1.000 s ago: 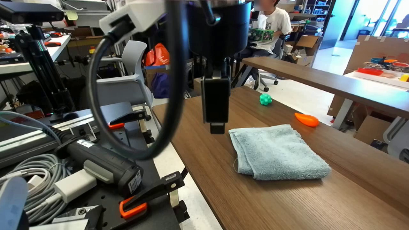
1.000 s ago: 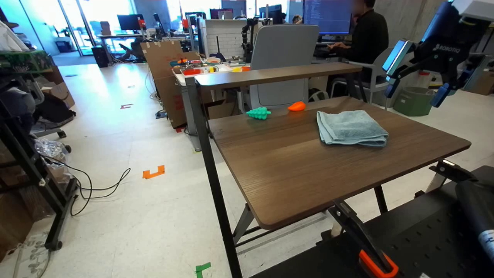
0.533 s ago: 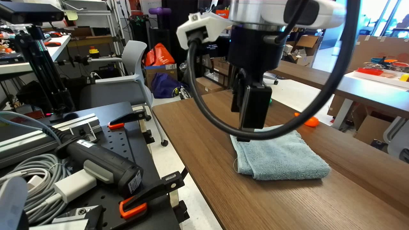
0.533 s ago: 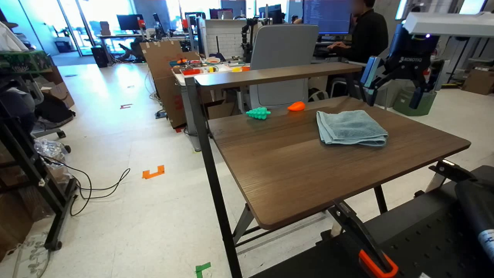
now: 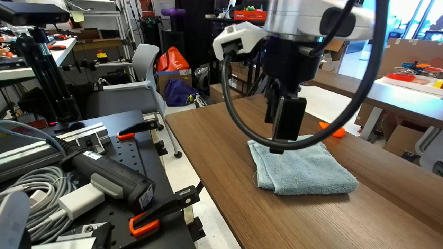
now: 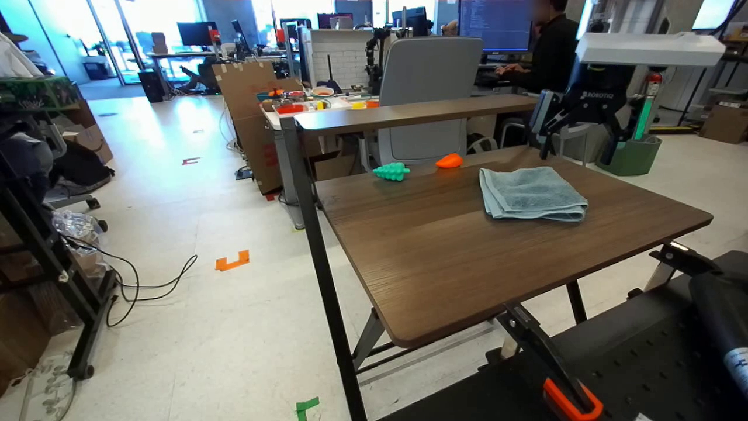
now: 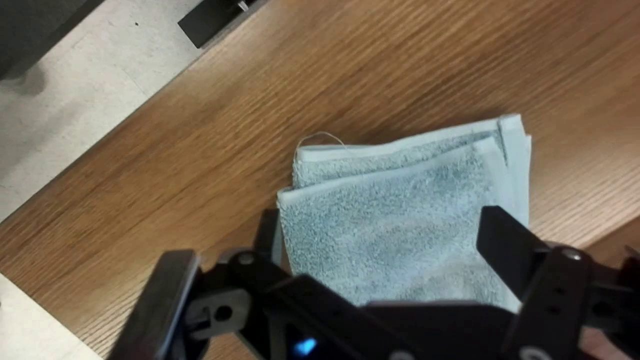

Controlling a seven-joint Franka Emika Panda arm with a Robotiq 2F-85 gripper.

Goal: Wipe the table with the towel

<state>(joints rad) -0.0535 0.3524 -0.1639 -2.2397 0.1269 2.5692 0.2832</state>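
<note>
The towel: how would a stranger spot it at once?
Find the large brown tabletop in an exterior view. On it, to the right of a green knobbly object and a smooth orange object, lies the towel. Of the three, only it is pale blue, fuzzy and folded.

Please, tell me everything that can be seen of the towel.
The towel is light blue-gray, with a fluffy, terry-like surface and some smoother, paler edges. It lies folded flat on the brown table, roughly square, its layers slightly offset along one side, with a thin loose thread looping out near a corner. The open gripper hovers above it, apparently not touching.
</note>
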